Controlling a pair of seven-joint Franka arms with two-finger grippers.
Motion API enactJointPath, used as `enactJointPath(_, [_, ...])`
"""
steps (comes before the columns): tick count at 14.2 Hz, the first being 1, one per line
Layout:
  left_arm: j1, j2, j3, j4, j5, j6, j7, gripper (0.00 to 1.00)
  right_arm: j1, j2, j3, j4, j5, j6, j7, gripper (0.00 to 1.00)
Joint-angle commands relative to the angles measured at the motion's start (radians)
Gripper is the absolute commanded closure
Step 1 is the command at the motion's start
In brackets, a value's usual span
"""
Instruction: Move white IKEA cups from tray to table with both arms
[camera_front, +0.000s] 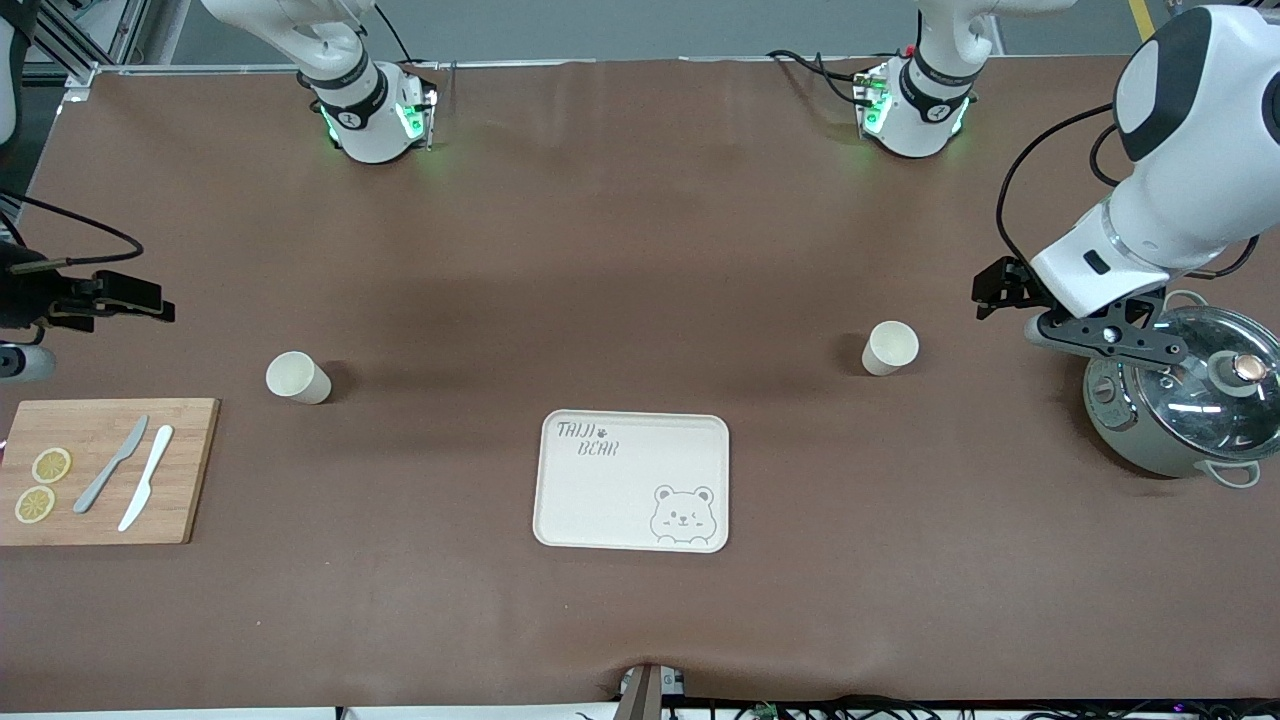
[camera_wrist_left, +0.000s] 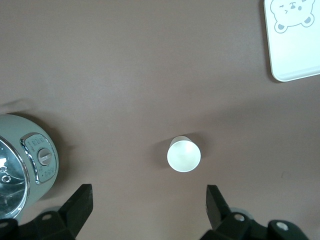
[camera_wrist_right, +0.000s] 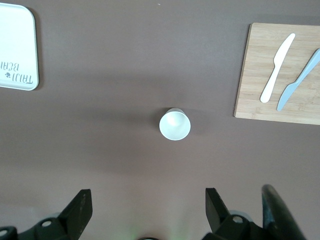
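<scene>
Two cream-white cups stand upright on the brown table, both farther from the front camera than the bear-printed tray (camera_front: 633, 480). One cup (camera_front: 298, 378) is toward the right arm's end, the other cup (camera_front: 890, 347) toward the left arm's end. My left gripper (camera_front: 1110, 338) hangs open and empty above the table between that cup and the pot. Its wrist view shows the cup (camera_wrist_left: 184, 154) ahead of the spread jaws (camera_wrist_left: 148, 200). My right gripper (camera_front: 30, 305) hangs open and empty at the right arm's end of the table. Its wrist view shows the cup (camera_wrist_right: 175, 124) ahead of its jaws (camera_wrist_right: 148, 202).
A grey-green pot with a glass lid (camera_front: 1180, 405) stands close under the left arm. A wooden board (camera_front: 105, 470) with two knives and lemon slices lies at the right arm's end, nearer the front camera than the cup there. The tray holds nothing.
</scene>
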Motion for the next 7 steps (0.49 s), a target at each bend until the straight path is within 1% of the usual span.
enactJointPath(1, [0.001,-0.004,-0.006,0.007,0.024,-0.017,-0.018,0.0,0.033,-0.03,-0.011,-0.013,-0.064,-0.049,0.011,0.0])
enactJointPath(2, [0.001,-0.004,-0.006,0.007,0.024,-0.017,-0.018,0.0,0.036,-0.031,-0.005,-0.006,-0.128,-0.069,0.005,0.0])
enactJointPath(3, [0.001,-0.002,-0.006,0.007,0.024,-0.017,-0.018,0.0,0.034,-0.062,-0.002,-0.015,-0.133,-0.068,0.005,0.0])
enactJointPath(5, [0.003,-0.002,-0.006,0.007,0.023,-0.017,-0.019,0.0,0.011,-0.144,-0.008,-0.1,-0.082,-0.031,0.003,0.0])
enactJointPath(7, [0.003,-0.002,-0.006,0.007,0.021,-0.017,-0.021,0.0,0.019,-0.218,-0.003,-0.17,-0.08,0.006,0.003,0.0])
